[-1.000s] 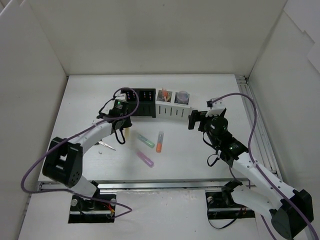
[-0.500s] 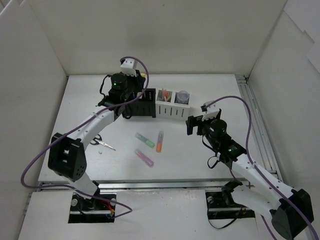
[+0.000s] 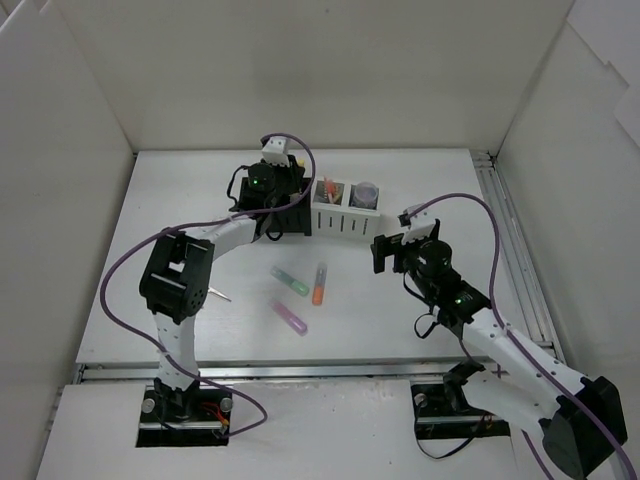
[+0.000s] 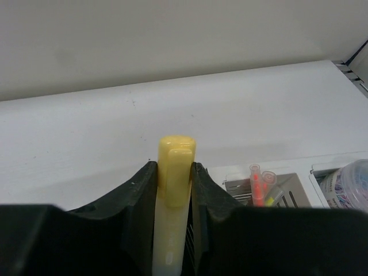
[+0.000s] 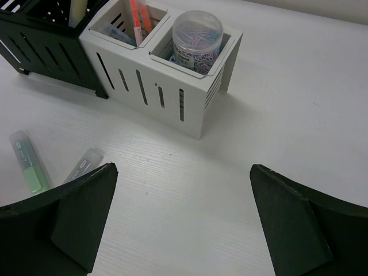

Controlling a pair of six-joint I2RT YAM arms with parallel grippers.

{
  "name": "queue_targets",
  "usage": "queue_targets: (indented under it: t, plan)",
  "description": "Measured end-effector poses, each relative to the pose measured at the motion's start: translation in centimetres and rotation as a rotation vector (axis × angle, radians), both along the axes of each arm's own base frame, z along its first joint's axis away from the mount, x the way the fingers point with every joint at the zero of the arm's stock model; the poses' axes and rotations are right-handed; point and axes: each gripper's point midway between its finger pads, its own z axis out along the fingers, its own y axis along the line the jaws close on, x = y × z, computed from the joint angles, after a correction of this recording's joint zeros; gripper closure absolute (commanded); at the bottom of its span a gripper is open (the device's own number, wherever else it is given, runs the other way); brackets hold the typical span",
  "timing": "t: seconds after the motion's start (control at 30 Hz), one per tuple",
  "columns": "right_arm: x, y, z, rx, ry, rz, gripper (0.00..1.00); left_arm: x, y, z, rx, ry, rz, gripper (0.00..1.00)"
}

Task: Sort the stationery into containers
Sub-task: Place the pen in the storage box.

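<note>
My left gripper (image 4: pixel 175 175) is shut on a yellow marker (image 4: pixel 174 195), held upright over the black organiser (image 3: pixel 297 218); the gripper shows in the top view (image 3: pixel 272 198). The white organiser (image 3: pixel 345 217) stands right of the black one, with orange pens (image 5: pixel 138 14) in its left compartment and a clear round jar (image 5: pixel 197 33) in its right. Green (image 3: pixel 292 281), orange (image 3: pixel 319 284) and pink-purple (image 3: pixel 290 316) markers lie on the table. My right gripper (image 5: pixel 184 221) is open and empty, over bare table in front of the white organiser (image 5: pixel 167 86).
White walls enclose the table on the left, back and right. Small scissors (image 3: pixel 224 296) lie mostly hidden behind the left arm. The black organiser (image 5: pixel 46 49) and green marker (image 5: pixel 29 164) also show in the right wrist view.
My left gripper has swung from the table in front of the organisers up and right to above the black organiser, carrying the yellow marker. My right gripper has shifted slightly left.
</note>
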Motion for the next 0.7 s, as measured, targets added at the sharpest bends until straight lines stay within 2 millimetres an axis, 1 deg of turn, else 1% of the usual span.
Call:
queue_targets:
  t: [0.03,0.1,0.17,0.23,0.27,0.33,0.37,0.43,0.53,0.6,0.7]
  plan:
    - [0.0,0.1,-0.1,-0.002,0.004,0.002,0.02,0.0,0.0,0.0,-0.005,-0.005,0.001,0.59]
    - [0.0,0.3,-0.7,-0.008,0.021,0.013,0.02,-0.4,0.0,0.2,-0.02,-0.022,0.001,0.5]
    - [-0.1,0.8,-1.7,-0.025,0.049,0.033,0.02,-1.0,0.3,0.2,-0.026,-0.028,0.001,0.36]
    - [-0.4,1.4,-2.6,-0.048,0.079,0.063,0.02,-1.8,0.5,0.2,-0.023,-0.027,-0.001,0.29]
    - [-0.6,1.8,-3.0,-0.065,0.093,0.08,0.02,-2.3,0.7,0.3,-0.023,-0.03,-0.002,0.2]
    - [-0.8,2.7,-3.3,-0.109,0.113,0.119,0.02,-3.3,0.9,0.9,-0.018,-0.039,-0.008,0.09]
    - [-0.9,3.2,-3.4,-0.137,0.115,0.142,0.02,-3.8,0.9,1.6,-0.021,-0.048,-0.013,0.0]
    - [-1.1,4.1,-3.4,-0.213,0.11,0.199,0.02,-4.8,1.0,3.1,-0.029,-0.072,-0.023,0.01]
    - [-0.7,5.2,-3.3,-0.375,0.092,0.31,0.02,-6.9,1.2,6.2,-0.044,-0.115,-0.048,0.01]
    - [-0.1,5.8,-3.3,-0.482,0.088,0.386,0.02,-8.9,1.7,8.3,-0.046,-0.137,-0.058,0.0]
    - [1.6,7.4,-3.0,-0.676,0.081,0.542,0.02,-12.6,3.0,11.3,-0.036,-0.15,-0.063,0.0]
